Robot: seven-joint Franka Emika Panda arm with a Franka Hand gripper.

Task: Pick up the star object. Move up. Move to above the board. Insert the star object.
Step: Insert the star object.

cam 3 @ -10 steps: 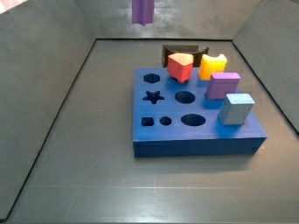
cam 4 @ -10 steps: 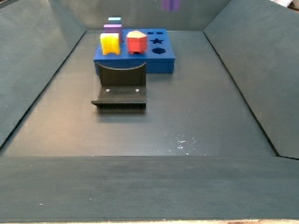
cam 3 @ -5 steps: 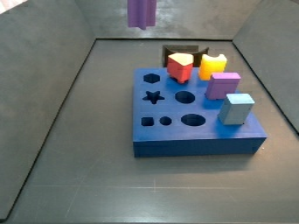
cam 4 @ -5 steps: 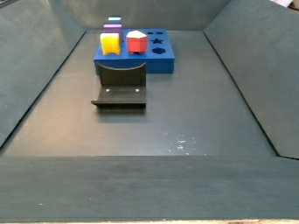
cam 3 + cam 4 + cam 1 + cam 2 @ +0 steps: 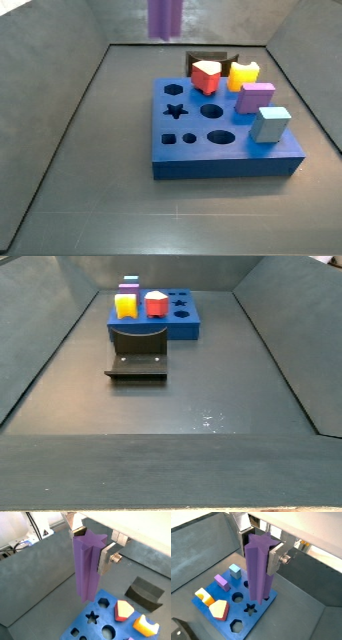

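We are seeing the gripper point(image 5: 91, 543) clamping its silver fingers point(image 5: 274, 558) on the upper end of the star object point(image 5: 85, 567), which is hanging upright in the air well above the floor, as both wrist views are showing. Below it, the board point(image 5: 263, 608) is lying flat, and in a wrist view the purple prism's lower end is appearing just over the star hole point(image 5: 250, 609). Farther on, a red peg point(image 5: 205, 76), a yellow peg point(image 5: 243, 74), a purple cube point(image 5: 255, 97) and a pale blue block point(image 5: 271, 124) are standing in the board, and the fixture point(image 5: 138, 361) is sitting on the floor just beside it.
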